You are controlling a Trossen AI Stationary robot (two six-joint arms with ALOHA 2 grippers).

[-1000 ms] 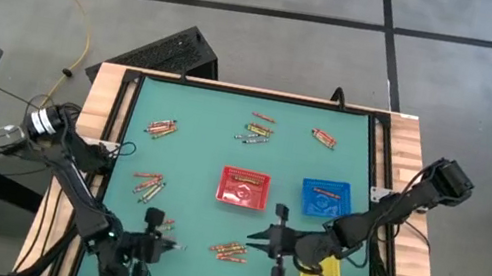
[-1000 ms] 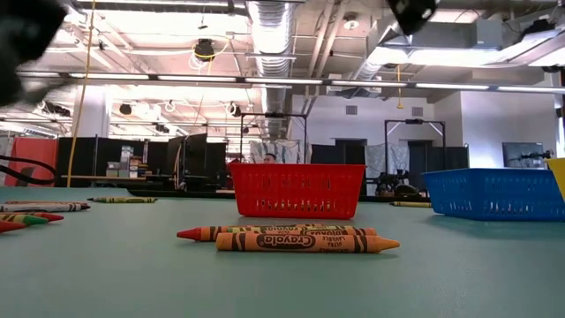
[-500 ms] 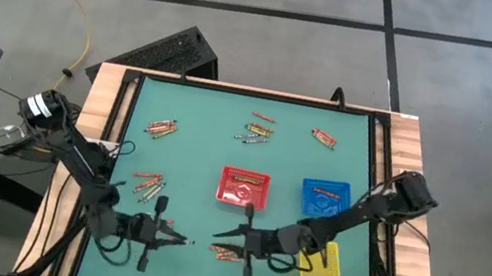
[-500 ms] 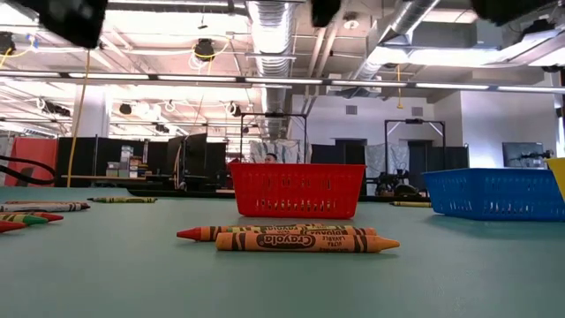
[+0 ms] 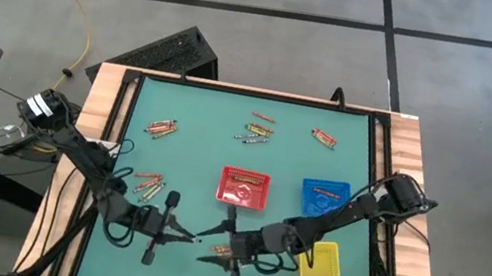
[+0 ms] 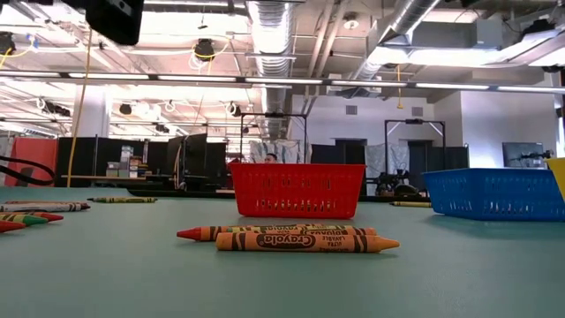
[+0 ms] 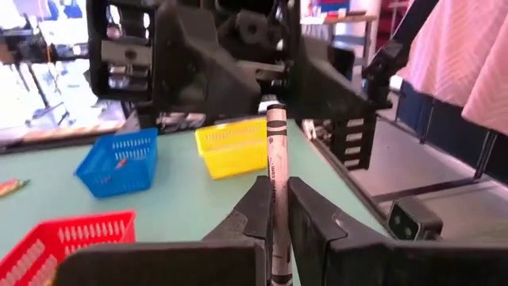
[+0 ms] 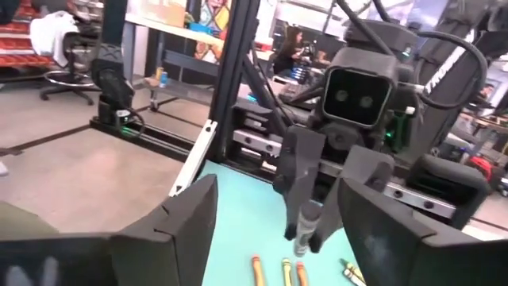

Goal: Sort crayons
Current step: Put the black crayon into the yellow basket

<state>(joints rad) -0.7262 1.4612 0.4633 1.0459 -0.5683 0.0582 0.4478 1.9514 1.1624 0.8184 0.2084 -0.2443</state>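
Note:
My left gripper (image 5: 192, 240) hovers over the table's near middle, shut on a grey crayon (image 7: 275, 151). My right gripper (image 5: 208, 252) faces it from the right. It is open, and its fingers (image 8: 198, 206) stand apart on either side of the crayon without touching it. More crayons lie in small groups on the green mat: (image 5: 159, 128), (image 5: 257, 130), (image 5: 324, 138), (image 5: 148, 184) and, just below the grippers, (image 5: 226, 251). That last group also shows in the low view (image 6: 291, 237). My left gripper pinches the grey crayon between its two fingers (image 7: 309, 210), along the paper-wrapped shaft (image 7: 276, 191). The fingers are level, coming from the table's left, and the crayon stands upright across their tips. Its free end sticks up above the tips. The crayon is lifted clear of the table.
A red tray (image 5: 244, 187) and a blue tray (image 5: 325, 198) stand mid-table, and a yellow tray (image 5: 322, 273) lies near right, partly under my right arm. A wooden frame (image 5: 98, 112) borders the mat. Open mat lies at the near left and far right.
My left gripper has moved toward the table's right and tipped up from pointing down to level, carrying the grey crayon. My right gripper has moved toward the table's left and a little nearer, until the two grippers face each other tip to tip.

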